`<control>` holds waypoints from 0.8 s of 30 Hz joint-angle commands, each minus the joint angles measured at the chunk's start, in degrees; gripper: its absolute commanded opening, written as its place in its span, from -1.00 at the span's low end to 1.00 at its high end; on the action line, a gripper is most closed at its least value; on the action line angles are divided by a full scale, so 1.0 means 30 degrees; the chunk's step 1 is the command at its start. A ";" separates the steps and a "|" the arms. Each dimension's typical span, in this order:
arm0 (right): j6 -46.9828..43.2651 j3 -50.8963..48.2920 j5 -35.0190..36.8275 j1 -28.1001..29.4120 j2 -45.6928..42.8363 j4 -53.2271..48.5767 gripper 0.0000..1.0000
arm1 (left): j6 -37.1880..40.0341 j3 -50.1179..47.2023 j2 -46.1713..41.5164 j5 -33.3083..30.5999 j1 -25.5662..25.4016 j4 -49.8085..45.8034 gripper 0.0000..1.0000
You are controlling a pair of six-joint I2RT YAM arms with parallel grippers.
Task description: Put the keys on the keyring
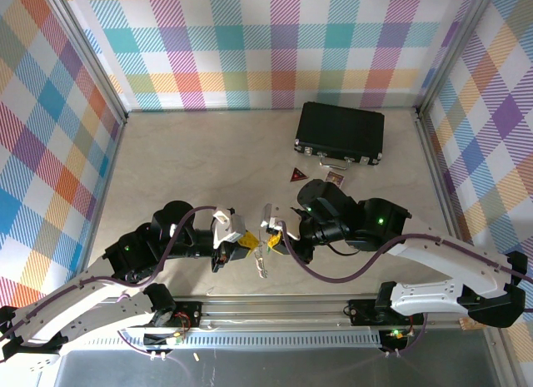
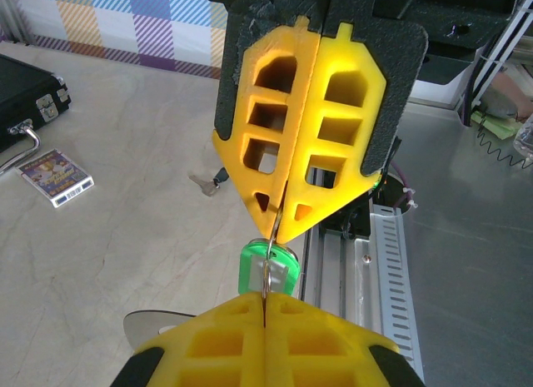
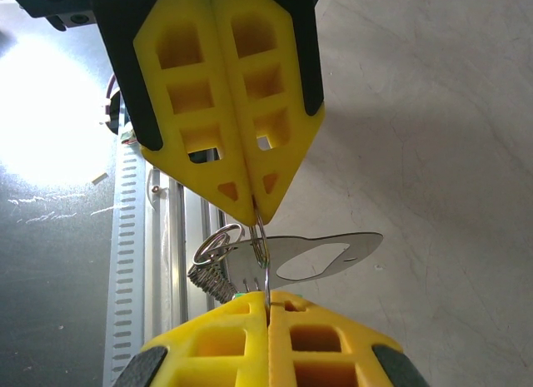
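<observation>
The keyring (image 3: 265, 262) is a thin silvery wire ring held upright above the table between both grippers. My left gripper (image 2: 265, 297) is shut on its one side, and my right gripper (image 3: 266, 297) is shut on the opposite side. From the top they meet tip to tip, left gripper (image 1: 244, 247) and right gripper (image 1: 273, 237). The green key (image 2: 266, 270) tag hangs on the ring between the fingertips. A flat silvery tag (image 3: 333, 254) and a small ring with a spring (image 3: 212, 270) hang there too. The black-headed key (image 2: 208, 184) lies on the table beyond.
A black case (image 1: 340, 133) lies at the back right, with a dark red triangular piece (image 1: 298, 176) and a small patterned card (image 1: 336, 178) in front of it. The slotted metal rail (image 1: 275, 308) runs along the near edge. Checked walls enclose the table.
</observation>
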 commanded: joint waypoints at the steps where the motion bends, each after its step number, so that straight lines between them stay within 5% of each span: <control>1: 0.0345 -0.0122 -0.0237 0.0146 0.0157 0.0552 -1.00 | 0.0215 0.0376 -0.0233 0.0293 -0.0144 0.1032 -1.00; 24: 0.0433 -0.0180 -0.0529 0.0149 0.0361 0.0980 -1.00 | 0.0211 0.0374 -0.0320 0.0404 -0.0144 0.1020 -1.00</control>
